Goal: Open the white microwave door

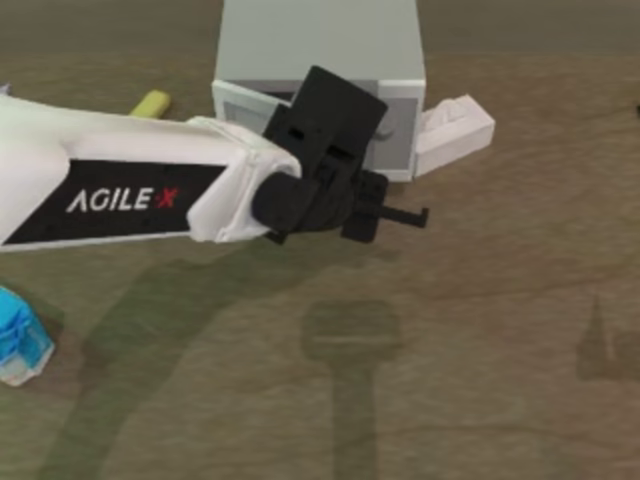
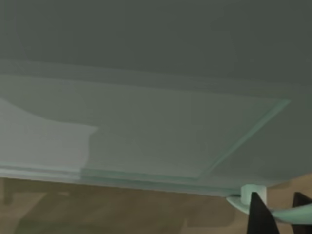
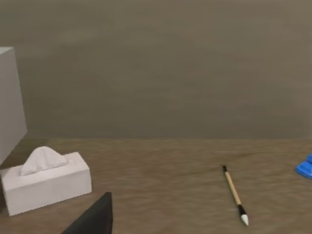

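Observation:
The white microwave stands at the back middle of the table. My left arm reaches across its front, and the wrist hides most of the microwave door. Up close, the door's grey window fills the left wrist view, with the slim pale handle bar below its corner. My left gripper has one dark fingertip on each side of that bar, shut on it. In the top view the left gripper sits just in front of the microwave's right part. My right gripper is parked off to the right, outside the top view.
A white tissue box stands just right of the microwave, also the tissue box. A yellow object lies left of the microwave. A blue item sits at the left edge. A brush pen lies on the table.

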